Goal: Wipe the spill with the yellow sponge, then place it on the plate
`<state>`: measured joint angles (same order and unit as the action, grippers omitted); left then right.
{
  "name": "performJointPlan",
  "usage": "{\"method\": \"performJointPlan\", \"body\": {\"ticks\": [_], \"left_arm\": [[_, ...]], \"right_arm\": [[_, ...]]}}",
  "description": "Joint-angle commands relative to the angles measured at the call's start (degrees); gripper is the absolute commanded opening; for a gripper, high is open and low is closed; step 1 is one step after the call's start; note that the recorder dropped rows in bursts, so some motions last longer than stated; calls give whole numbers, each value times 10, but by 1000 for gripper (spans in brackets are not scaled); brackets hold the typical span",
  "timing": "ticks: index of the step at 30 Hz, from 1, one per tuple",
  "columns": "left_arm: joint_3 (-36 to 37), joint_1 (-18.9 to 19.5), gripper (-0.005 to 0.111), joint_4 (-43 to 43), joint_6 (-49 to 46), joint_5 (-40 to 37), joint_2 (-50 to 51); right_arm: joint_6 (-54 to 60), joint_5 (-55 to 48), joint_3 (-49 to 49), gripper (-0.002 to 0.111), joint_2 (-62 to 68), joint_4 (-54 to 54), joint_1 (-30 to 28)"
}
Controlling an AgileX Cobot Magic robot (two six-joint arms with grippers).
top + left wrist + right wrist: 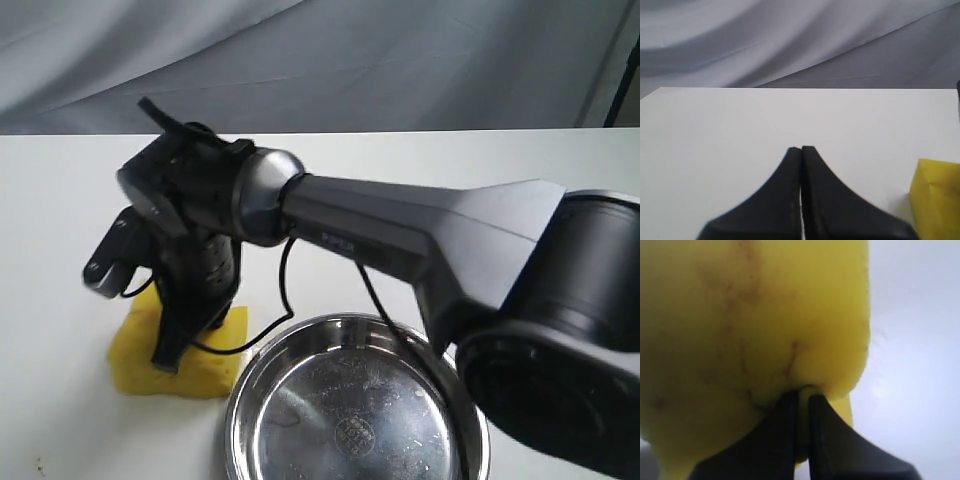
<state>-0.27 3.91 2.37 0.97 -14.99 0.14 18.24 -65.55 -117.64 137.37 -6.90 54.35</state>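
Observation:
The yellow sponge (215, 368) lies on the white table at the left, just beside the plate (243, 400), a round steel dish with a stamped mark at its centre. My right gripper (170, 355) reaches across from the right and presses down onto the sponge. In the right wrist view it (802, 395) is shut on a pinched fold of the speckled yellow sponge (755, 315). My left gripper (801, 148) is shut with nothing in it, hovering over bare table, with the sponge (937, 200) off to one side. The spill does not show; the sponge and arm may cover it.
The right arm's thick dark body (450, 240) spans the table above the plate, a black cable (285, 300) looping under it. A grey cloth backdrop (400, 60) hangs behind the table's far edge. A tiny dark speck (40, 465) lies near the front left.

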Motion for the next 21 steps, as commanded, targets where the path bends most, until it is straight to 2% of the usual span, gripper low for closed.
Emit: {"method": "performJointPlan", "body": {"ticks": [1,5,10,16,21], "left_arm": [[3,1,0,0,2,2,-1],[3,1,0,0,2,2,-1],[3,1,0,0,2,2,-1],[3,1,0,0,2,2,-1],[3,1,0,0,2,2,-1]], "right_arm": [[27,6,4,0,2,69,47],[27,6,4,0,2,73,75],[21,6,5,0,2,52,78],[-55,4,5,0,8,-64,42],[-56,4,5,0,30,-89,-4]]}}
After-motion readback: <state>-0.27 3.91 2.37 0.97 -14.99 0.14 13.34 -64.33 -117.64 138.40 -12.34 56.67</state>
